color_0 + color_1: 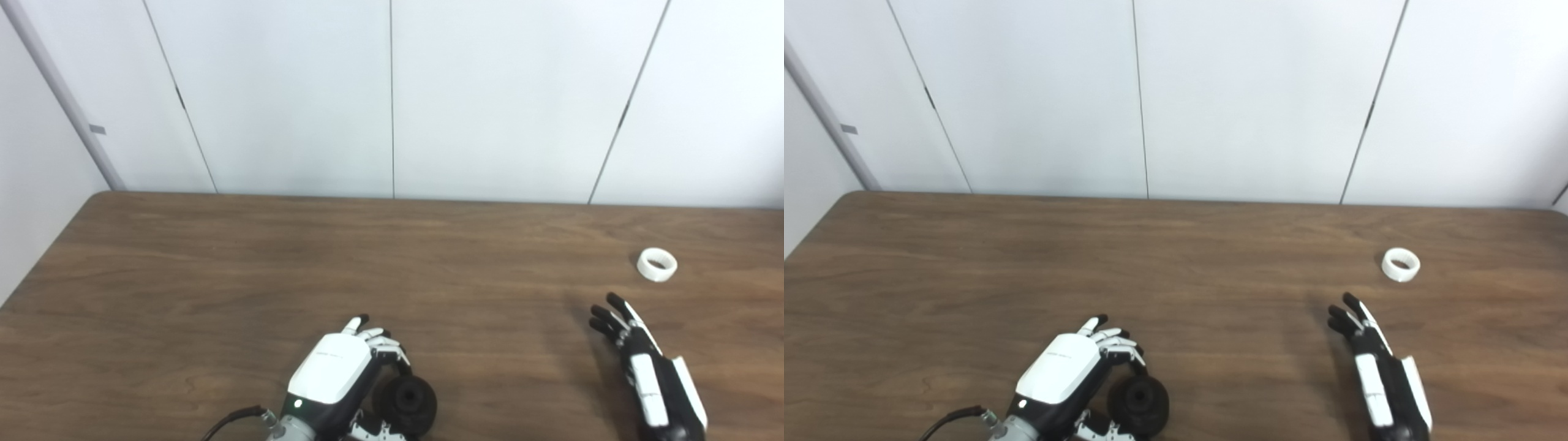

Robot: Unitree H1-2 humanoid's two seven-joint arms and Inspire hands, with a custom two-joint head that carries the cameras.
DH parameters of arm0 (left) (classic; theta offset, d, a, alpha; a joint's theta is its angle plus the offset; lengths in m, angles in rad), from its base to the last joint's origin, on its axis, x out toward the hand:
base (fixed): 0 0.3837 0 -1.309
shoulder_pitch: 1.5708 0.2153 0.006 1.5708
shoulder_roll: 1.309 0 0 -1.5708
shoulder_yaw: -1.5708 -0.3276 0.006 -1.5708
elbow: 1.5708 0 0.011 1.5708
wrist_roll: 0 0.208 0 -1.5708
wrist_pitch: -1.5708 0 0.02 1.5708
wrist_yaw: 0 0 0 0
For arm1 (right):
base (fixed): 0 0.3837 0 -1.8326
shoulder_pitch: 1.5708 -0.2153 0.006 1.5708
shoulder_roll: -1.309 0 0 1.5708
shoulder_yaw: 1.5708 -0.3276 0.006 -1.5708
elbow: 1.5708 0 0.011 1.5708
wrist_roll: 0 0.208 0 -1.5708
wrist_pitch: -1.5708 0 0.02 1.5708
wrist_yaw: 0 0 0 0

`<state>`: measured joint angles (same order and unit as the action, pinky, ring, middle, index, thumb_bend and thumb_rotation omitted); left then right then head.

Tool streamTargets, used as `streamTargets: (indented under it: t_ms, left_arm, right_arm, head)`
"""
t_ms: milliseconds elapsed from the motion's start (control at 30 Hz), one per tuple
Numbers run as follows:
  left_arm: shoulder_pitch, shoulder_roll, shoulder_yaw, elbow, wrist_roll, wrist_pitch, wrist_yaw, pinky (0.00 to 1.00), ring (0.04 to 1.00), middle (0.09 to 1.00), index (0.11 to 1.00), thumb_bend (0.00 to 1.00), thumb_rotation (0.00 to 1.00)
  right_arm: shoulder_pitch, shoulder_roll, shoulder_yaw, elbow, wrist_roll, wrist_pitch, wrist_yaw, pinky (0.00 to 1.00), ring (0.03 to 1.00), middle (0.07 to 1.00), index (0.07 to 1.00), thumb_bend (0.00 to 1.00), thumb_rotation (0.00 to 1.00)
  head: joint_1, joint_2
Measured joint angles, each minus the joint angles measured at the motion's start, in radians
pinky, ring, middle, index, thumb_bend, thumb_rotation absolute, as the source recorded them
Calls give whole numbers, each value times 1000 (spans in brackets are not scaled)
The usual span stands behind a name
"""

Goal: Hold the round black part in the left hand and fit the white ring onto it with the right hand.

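Observation:
The round black part (pixel 405 401) is in my left hand at the picture's bottom edge, near the middle. My left hand (pixel 340 373) curls around its left side, fingers over its top and thumb below; it also shows in the right eye view (pixel 1067 373). I cannot see whether the part is lifted off the table. The white ring (pixel 656 264) lies flat on the table at the far right. My right hand (pixel 643 367) is open and empty, fingers stretched out, a short way in front of and left of the ring, not touching it.
The brown wooden table (pixel 306 263) ends at a white panelled wall (pixel 392 98) behind. Its left edge runs diagonally at the picture's left side.

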<state>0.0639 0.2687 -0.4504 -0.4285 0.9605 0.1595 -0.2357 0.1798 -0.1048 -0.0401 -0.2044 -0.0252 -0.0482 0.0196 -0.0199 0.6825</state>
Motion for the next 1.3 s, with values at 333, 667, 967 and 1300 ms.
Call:
streamTargets:
  t_ms: [333, 667, 967, 1300]
  left_arm:
    - [54, -35, 6, -9, 13, -27, -4, 1000, 869, 773, 484, 520, 56]
    - [72, -81, 2, 3, 40, -59, 3, 1000, 876, 781, 485, 519, 55]
    - [94, -117, -2, 12, 53, -61, 26, 1000, 875, 777, 484, 519, 55]
    - [93, -117, 1, 30, 53, -91, 42, 1000, 870, 774, 483, 520, 55]
  right_arm:
    - [0, 4, 39, -50, -26, 72, -44, 946, 863, 872, 931, 557, 1000]
    - [0, 3, 42, -105, -11, 129, -45, 965, 849, 866, 934, 562, 1000]
    - [1, 0, 32, -123, 3, 145, -43, 942, 847, 874, 932, 561, 1000]
    - [1, -2, 25, -141, 1, 169, -42, 960, 857, 873, 922, 578, 1000]
  head:
    - [-32, 57]
    - [-55, 117]
    - [-60, 146]
    - [-83, 152]
